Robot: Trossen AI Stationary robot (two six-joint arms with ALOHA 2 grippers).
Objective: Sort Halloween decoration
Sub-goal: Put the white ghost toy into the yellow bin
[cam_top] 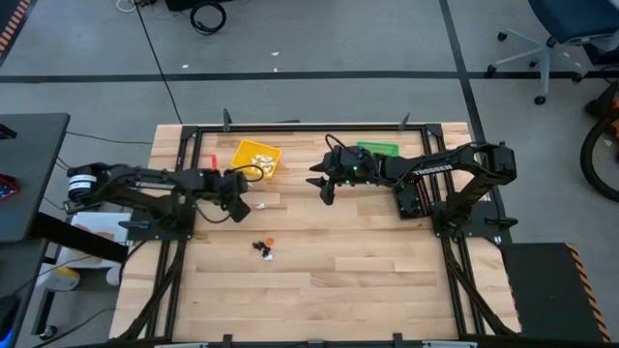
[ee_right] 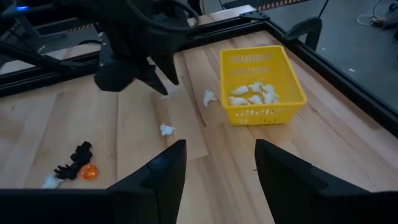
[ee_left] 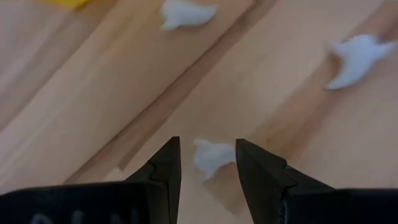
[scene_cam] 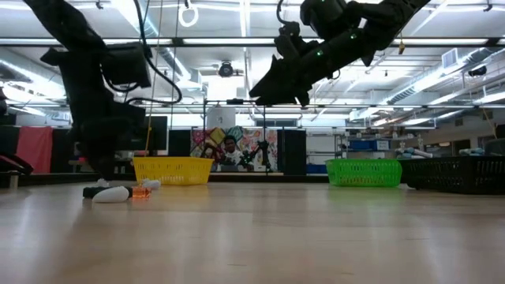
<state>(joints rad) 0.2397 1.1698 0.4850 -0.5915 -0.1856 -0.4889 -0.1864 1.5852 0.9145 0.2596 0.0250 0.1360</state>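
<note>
Jaws of the left gripper (ee_left: 208,163) are parted around a white trinket (ee_left: 211,158) lying on the bench (cam_top: 387,271), not clenched. Right gripper (ee_right: 217,163) jaws are held apart, empty, above the bench; more white trinkets (ee_right: 252,94) are seen in the yellow bin (ee_right: 263,86).

White trinkets (ee_right: 252,93) in yellow bin (ee_right: 262,82); green bin (cam_top: 379,148) near table's far edge; black (ee_right: 76,159), orange (ee_right: 89,172) trinkets mid-table.
</note>
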